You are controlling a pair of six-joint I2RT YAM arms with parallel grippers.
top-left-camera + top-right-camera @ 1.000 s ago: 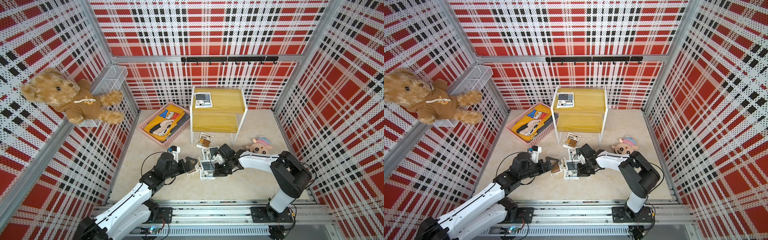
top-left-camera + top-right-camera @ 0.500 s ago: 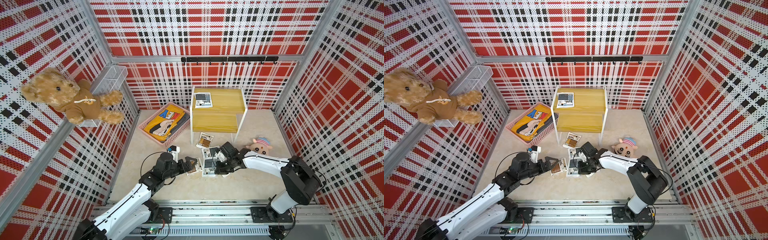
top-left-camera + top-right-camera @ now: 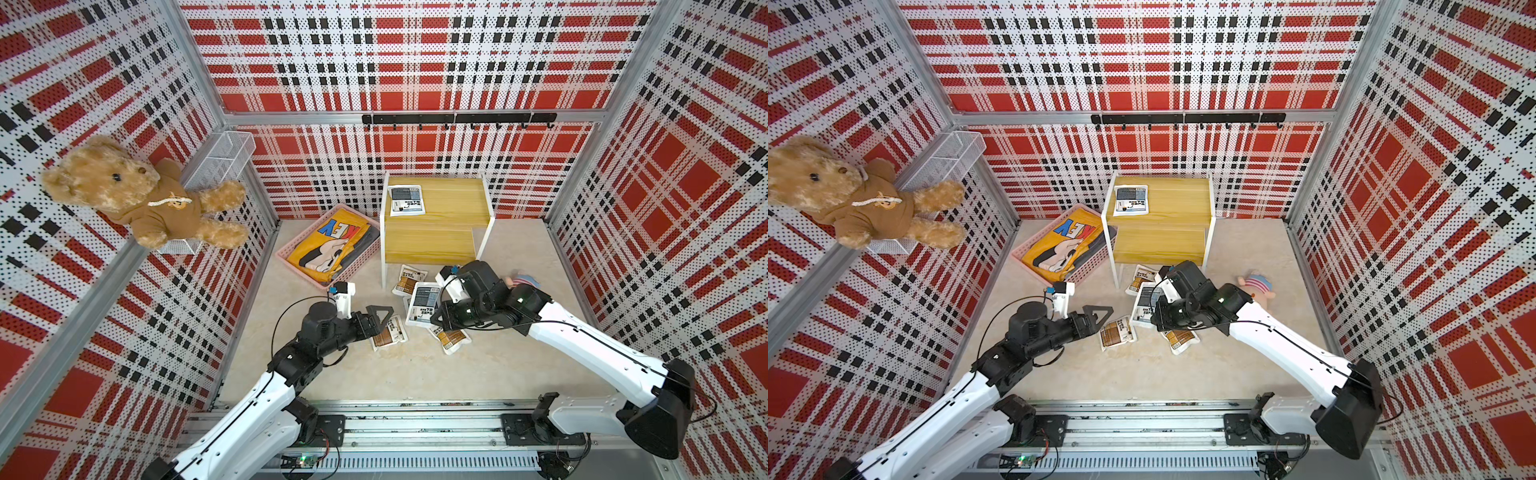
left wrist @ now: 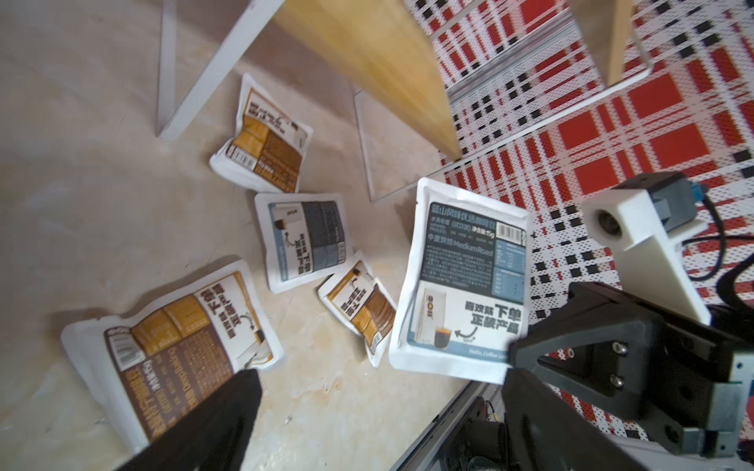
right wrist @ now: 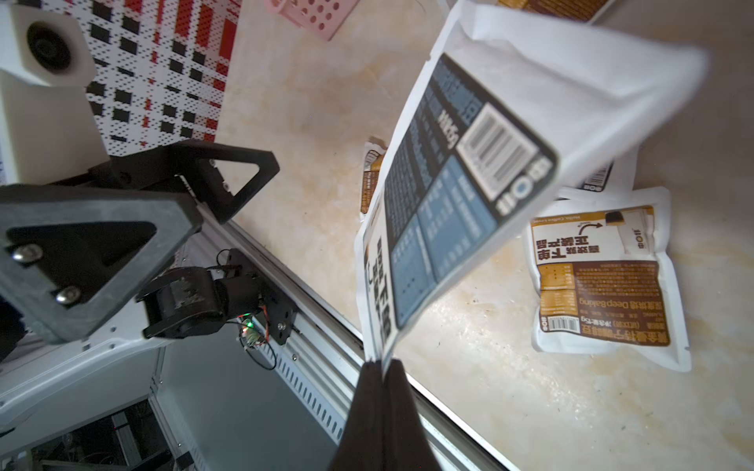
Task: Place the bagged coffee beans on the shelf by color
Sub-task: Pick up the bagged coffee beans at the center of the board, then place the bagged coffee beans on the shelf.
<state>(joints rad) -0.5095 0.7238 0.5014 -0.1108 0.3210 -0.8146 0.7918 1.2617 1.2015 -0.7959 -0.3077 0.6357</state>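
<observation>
My right gripper (image 5: 381, 363) is shut on the bottom edge of a grey-blue bag of coffee beans (image 5: 469, 183), which hangs off the floor (image 3: 424, 305) (image 4: 465, 277). My left gripper (image 4: 379, 379) is open over bare floor, beside a brown bag (image 4: 175, 338) (image 3: 388, 332). Two more brown bags (image 4: 265, 142) (image 4: 361, 301) and a grey-blue one (image 4: 304, 240) lie on the floor in front of the shelf (image 3: 451, 199). Another grey-blue bag (image 3: 406, 200) lies on the shelf's top tier at its left end. The lower tier (image 3: 428, 245) is bare.
A pink basket (image 3: 286, 257) with a yellow garment (image 3: 328, 249) sits left of the shelf. A small plush toy (image 3: 1254, 286) lies on the floor to the right. On the left wall, a teddy bear (image 3: 137, 195) sits against a wire basket (image 3: 220, 162).
My right gripper has lifted the grey-blue bag off the floor pile, and its arm has gone almost straight up. The left arm has risen a little.
</observation>
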